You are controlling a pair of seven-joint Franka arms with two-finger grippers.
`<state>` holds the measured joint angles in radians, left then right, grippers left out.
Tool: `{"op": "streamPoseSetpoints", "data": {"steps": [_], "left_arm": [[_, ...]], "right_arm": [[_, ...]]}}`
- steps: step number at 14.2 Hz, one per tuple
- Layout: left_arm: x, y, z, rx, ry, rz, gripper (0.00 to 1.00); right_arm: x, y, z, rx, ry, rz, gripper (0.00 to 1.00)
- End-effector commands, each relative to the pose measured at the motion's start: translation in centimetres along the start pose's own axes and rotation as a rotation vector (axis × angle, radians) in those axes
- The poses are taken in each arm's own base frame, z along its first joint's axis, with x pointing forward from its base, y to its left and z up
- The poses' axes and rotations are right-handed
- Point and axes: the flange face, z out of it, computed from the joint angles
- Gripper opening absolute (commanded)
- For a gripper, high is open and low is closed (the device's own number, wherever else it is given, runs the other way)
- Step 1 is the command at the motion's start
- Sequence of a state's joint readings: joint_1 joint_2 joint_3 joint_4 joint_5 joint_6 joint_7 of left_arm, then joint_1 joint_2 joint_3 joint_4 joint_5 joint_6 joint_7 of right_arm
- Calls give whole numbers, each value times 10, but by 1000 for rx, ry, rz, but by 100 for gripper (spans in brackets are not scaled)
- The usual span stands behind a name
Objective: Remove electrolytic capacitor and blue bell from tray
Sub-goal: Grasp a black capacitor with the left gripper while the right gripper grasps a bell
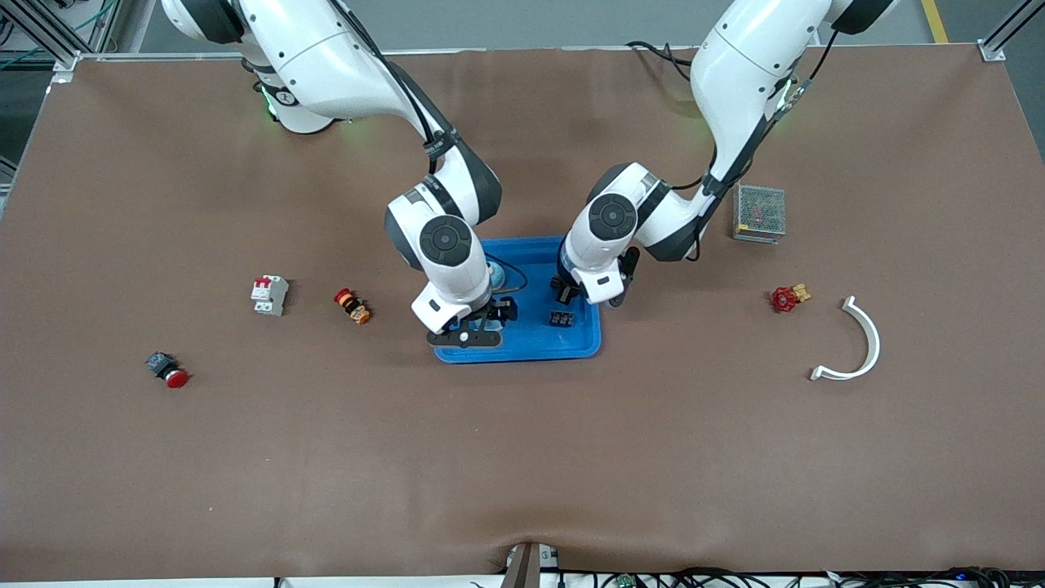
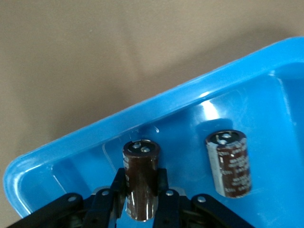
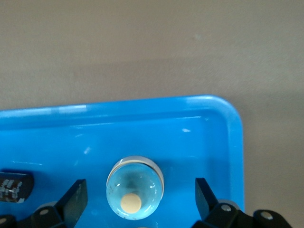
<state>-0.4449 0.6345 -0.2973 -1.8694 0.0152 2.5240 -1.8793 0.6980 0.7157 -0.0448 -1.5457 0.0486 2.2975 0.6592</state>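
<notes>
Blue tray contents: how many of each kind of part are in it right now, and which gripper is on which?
Capacitors: 2, one clamped by the left gripper, one lying loose beside it.
Bells: 2, one between the open fingers of the right gripper.
Total in the blue tray: 4.

This is a robotics lab or test cell. Two white robot arms (image 1: 457,237) are bolted at one edge of a wide counter (image 1: 522,457) covered in plain brown matting. Aluminium frame posts (image 1: 49,33) stand at its corners, and bundled cables (image 1: 735,578) run along the edge nearest the front camera. Around a blue tray (image 1: 571,347) at the middle lie electrical parts: a circuit breaker (image 1: 269,295) and red push buttons (image 1: 167,370) toward the right arm's end, a meshed power supply (image 1: 759,212) toward the left arm's end.
</notes>
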Motion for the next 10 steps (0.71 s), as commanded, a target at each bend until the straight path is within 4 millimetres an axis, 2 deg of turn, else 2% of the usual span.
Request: {"op": "streamPoseSetpoints", "data": {"steps": [1, 4, 5, 7, 10], "left_arm": [[-3, 10, -18, -33, 12, 9, 0], [-4, 21, -61, -98, 12, 20, 0], [7, 25, -72, -89, 22, 8, 0], [16, 32, -97, -42, 48, 38, 0], [52, 29, -129, 55, 89, 112, 0]], "right_arm": [[-5, -3, 8, 1, 5, 8, 100], [-17, -14, 16, -10, -3, -19, 100], [-19, -11, 22, -17, -7, -21, 100], [-21, -9, 29, -8, 7, -21, 100], [-23, -8, 36, -8, 10, -25, 100]]}}
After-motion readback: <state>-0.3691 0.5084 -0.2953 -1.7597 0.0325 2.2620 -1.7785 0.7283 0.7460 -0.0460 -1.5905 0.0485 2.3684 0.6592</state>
